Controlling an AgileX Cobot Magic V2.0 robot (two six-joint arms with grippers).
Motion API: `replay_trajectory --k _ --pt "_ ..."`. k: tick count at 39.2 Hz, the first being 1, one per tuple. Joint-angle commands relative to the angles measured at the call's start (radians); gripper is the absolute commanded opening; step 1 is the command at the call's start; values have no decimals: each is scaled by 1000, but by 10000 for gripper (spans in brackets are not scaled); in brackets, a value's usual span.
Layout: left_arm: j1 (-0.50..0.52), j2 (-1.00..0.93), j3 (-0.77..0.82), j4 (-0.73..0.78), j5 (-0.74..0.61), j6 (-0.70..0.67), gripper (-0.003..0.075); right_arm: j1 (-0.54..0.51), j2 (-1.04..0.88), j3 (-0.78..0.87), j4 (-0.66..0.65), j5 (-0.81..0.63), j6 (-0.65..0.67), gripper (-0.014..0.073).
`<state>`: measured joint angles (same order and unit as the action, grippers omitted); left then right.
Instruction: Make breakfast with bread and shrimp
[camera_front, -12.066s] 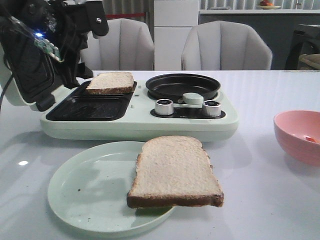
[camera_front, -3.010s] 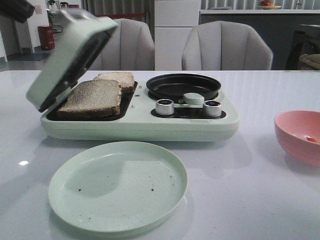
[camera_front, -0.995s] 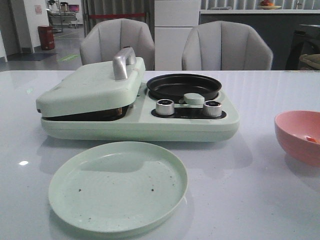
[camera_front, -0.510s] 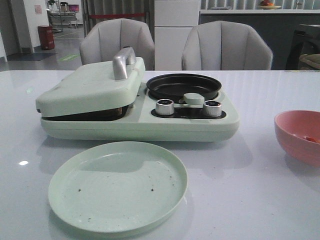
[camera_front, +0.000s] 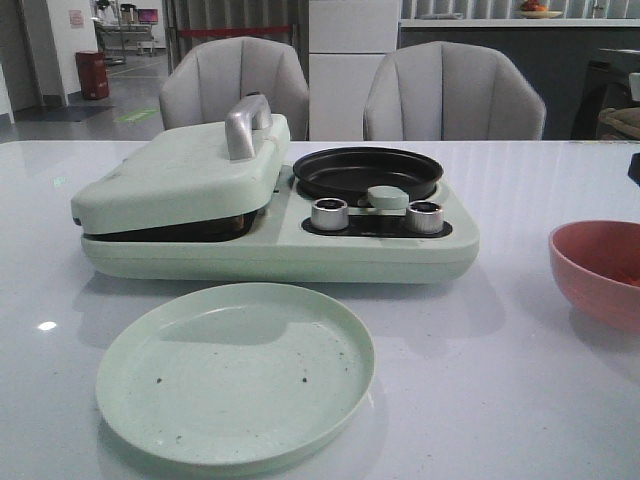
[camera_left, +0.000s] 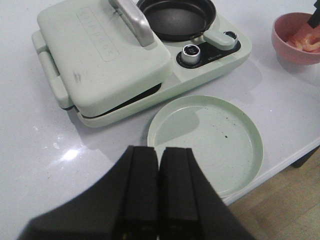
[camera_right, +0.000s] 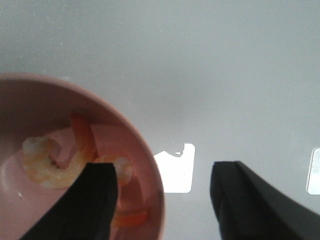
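The bread is hidden under the shut lid (camera_front: 180, 175) of the pale green sandwich maker (camera_left: 105, 55). The shrimp (camera_right: 50, 165), orange-pink and whitish, lies curled in the pink bowl (camera_right: 150, 170) at the table's right side (camera_front: 600, 270). My right gripper (camera_right: 162, 192) hangs open just above the bowl's rim. One of its fingers (camera_right: 95, 200) is over the bowl's inside beside the shrimp, and the other is over bare table. My left gripper (camera_left: 159, 150) is shut and empty, held above the table near the green plate (camera_left: 210, 145).
The round green plate (camera_front: 235, 375) holds only crumbs and sits in front of the maker. A black pan (camera_front: 367, 172) and two silver knobs (camera_front: 328, 213) are on the maker's right half. Two grey chairs stand behind the table. The table edge runs near the plate (camera_left: 280, 165).
The second slice left the plate and joined the first in the maker, and the lid came down. In the last half second a shadow has fallen over the pink bowl.
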<state>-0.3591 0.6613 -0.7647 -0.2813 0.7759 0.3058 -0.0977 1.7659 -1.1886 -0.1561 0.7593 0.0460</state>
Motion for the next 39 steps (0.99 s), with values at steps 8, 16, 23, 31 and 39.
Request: replay_trajectory --k 8,16,23,31,39 --pt "-6 -2 -26 -18 -74 -8 101 -5 5 -56 -17 -42 -13 304" --pt "-6 -2 -26 -18 -74 -8 101 -5 5 -56 -17 -20 -27 214" --pt "-6 -2 -26 -18 -74 -8 101 -5 5 -56 -17 7 -35 108" --pt "-6 -2 -26 -18 -74 -8 101 1 -28 -62 -17 8 -36 40" --pt "-6 -2 -26 -18 -74 -8 101 63 -140 -160 -87 35 -37 45"
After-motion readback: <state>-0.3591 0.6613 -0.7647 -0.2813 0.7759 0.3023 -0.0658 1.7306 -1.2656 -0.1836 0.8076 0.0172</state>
